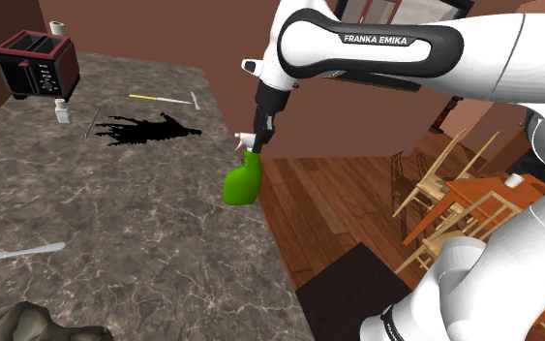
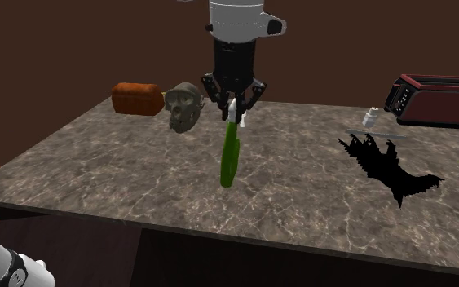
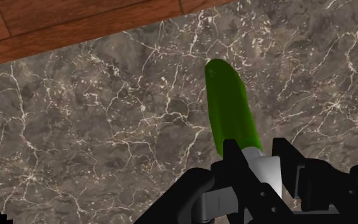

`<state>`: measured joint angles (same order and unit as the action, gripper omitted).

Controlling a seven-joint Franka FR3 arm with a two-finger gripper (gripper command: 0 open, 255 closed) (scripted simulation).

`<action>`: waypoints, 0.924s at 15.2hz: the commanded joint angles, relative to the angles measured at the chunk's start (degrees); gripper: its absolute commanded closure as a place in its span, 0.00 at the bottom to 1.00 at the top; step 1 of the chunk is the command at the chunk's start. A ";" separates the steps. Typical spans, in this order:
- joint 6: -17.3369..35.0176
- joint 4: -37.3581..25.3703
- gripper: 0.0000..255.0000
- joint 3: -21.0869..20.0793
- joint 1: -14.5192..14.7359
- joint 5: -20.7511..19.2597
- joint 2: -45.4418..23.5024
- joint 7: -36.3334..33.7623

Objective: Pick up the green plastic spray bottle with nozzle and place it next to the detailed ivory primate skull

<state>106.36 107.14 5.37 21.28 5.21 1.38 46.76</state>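
My end effector (image 3: 260,160) is clamped on the white nozzle (image 3: 264,170) of the green spray bottle (image 3: 231,108), one black finger on each side of it. The bottle hangs nose-up from my grip, its body slanting down towards the marbled table (image 3: 95,127) near the edge that borders the wooden floor (image 3: 75,25). I cannot tell whether its base clears the surface.

Above that, my wrist is bent so the hand points straight down. The white link behind it lies nearly level and carries the words "FRANKA EMIKA" (image 1: 375,40) in white on its dark band.

In the second exterior view, the ivory-grey primate skull (image 2: 184,106) sits on the table to the left of the bottle and a little beyond it, near but apart. A brown bread loaf (image 2: 138,98) lies just beside the skull, further left.

Further along the table there is a ragged black patch (image 1: 149,128), then a small white jar (image 1: 63,111) and a yellow-handled tool (image 1: 159,98). At the far corner stands a dark red toaster (image 1: 36,63).
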 commanded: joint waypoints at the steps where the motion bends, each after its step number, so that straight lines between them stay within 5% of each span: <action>1: -1.56 -1.28 1.00 0.05 -0.05 -0.06 0.27 -0.04; 14: -11.68 -12.07 1.00 0.14 -0.13 -0.16 -0.38 -0.78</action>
<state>95.47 96.07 5.55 21.11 5.04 1.21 46.12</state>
